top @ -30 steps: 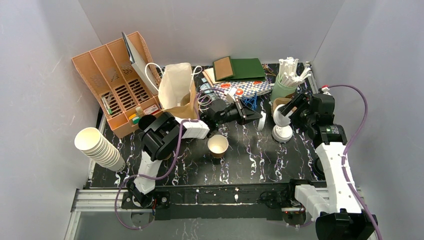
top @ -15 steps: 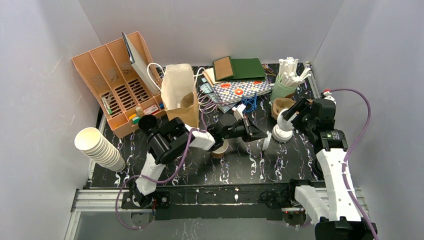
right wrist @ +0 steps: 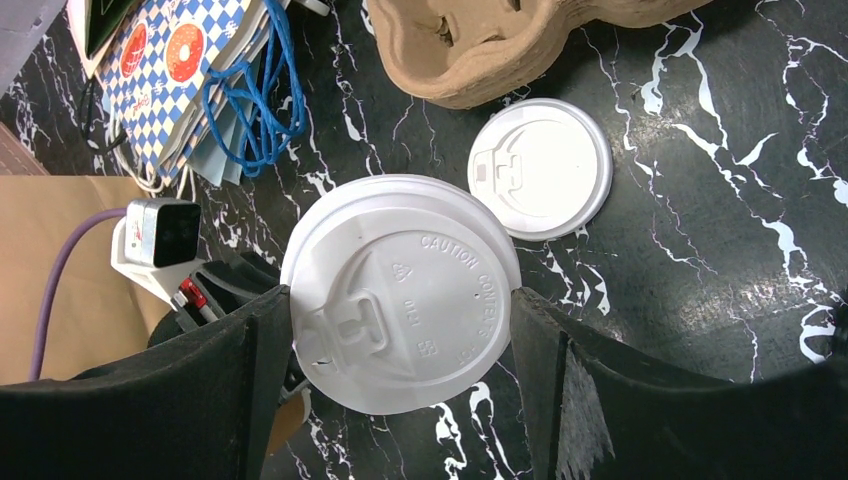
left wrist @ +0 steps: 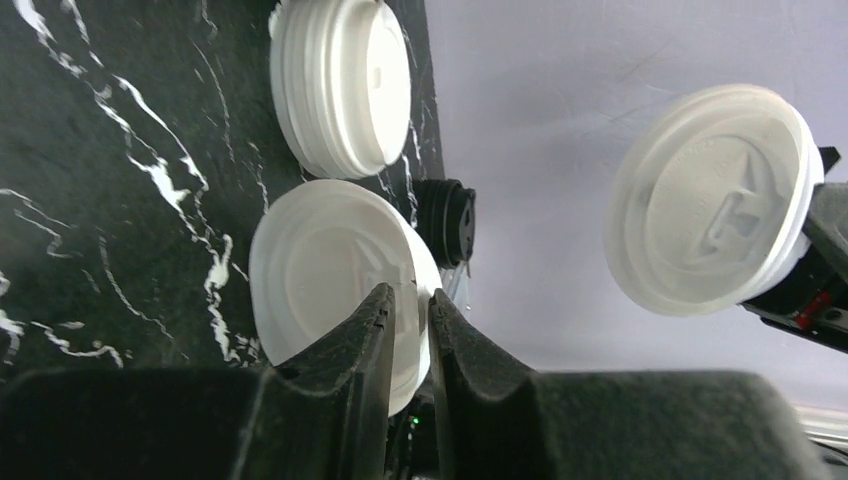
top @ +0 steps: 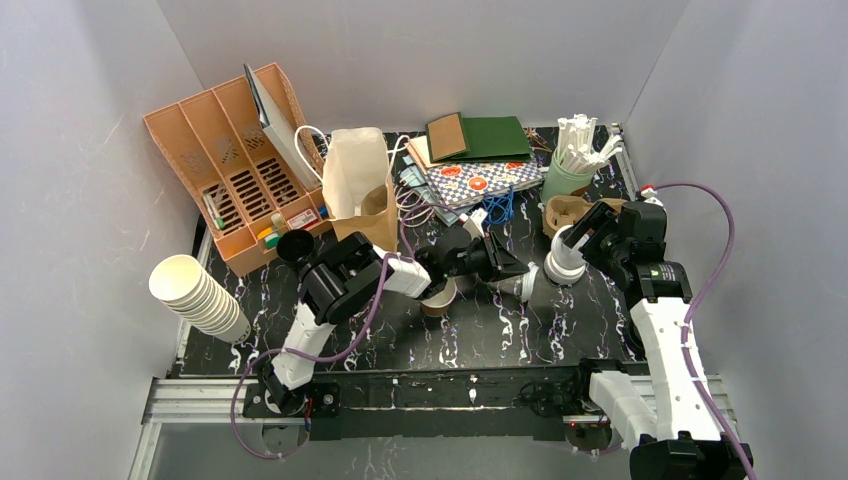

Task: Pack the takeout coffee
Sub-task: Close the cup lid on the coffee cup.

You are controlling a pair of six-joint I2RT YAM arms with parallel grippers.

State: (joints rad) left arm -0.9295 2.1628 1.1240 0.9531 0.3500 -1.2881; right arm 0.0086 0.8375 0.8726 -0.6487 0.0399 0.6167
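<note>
A tan-brown paper cup [top: 437, 296], white inside, stands open at mid-table, partly under my left arm. My left gripper [top: 512, 272] is to the right of it, just opening to let go of a white plastic lid [top: 524, 286]; the left wrist view shows the jaws [left wrist: 410, 310] starting to part at that lid's edge. My right gripper [top: 572, 243] is shut on another white lid [right wrist: 400, 295], held across its width above the table. That lid also shows in the left wrist view [left wrist: 710, 195]. A small stack of lids [left wrist: 340, 85] lies on the table below.
A cardboard cup carrier [right wrist: 480, 40] lies just behind the lids, beside a green cup of stirrers [top: 570, 160]. A brown paper bag [top: 355, 180] stands at the back centre. An orange organizer [top: 230, 165], a black cup [top: 293, 245] and nested cream cups [top: 195, 295] are at the left.
My left arm has come down and slightly nearer, carrying its lid along. My right gripper has moved slightly nearer with its lid.
</note>
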